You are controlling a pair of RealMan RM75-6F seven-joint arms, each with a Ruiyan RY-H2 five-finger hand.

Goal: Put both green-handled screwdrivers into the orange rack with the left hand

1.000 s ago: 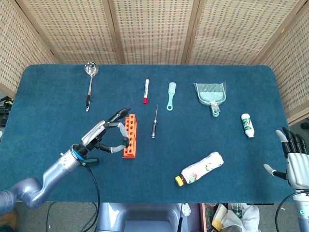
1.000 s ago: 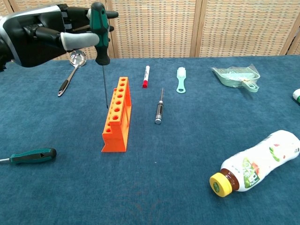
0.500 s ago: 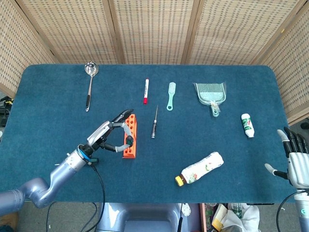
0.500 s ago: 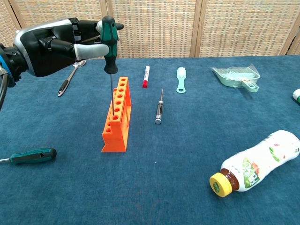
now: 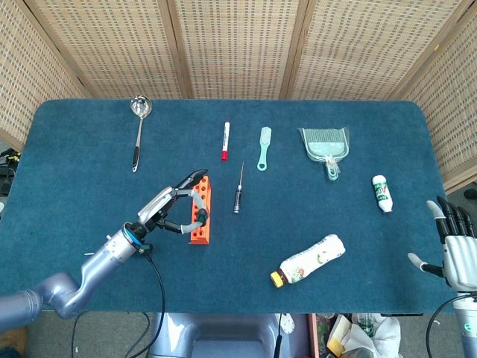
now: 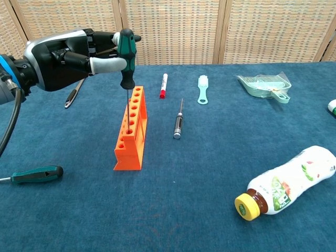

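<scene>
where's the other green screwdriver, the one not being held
In the chest view the second green-handled screwdriver lies flat on the blue table at the near left edge, left of the orange rack.

The orange plastic rack with a row of holes [image 6: 131, 131] stands left of centre on the blue-covered table [image 6: 199, 184]. A green-handled screwdriver [image 6: 126, 52] stands upright above it, held by the left hand [image 6: 68, 52], its shaft tip in one of the holes. The second green-handled screwdriver [image 6: 37, 174] lies flat, nearer and left of the rack. A slim black-handled precision screwdriver [image 6: 178, 123] lies right of the rack.
</scene>
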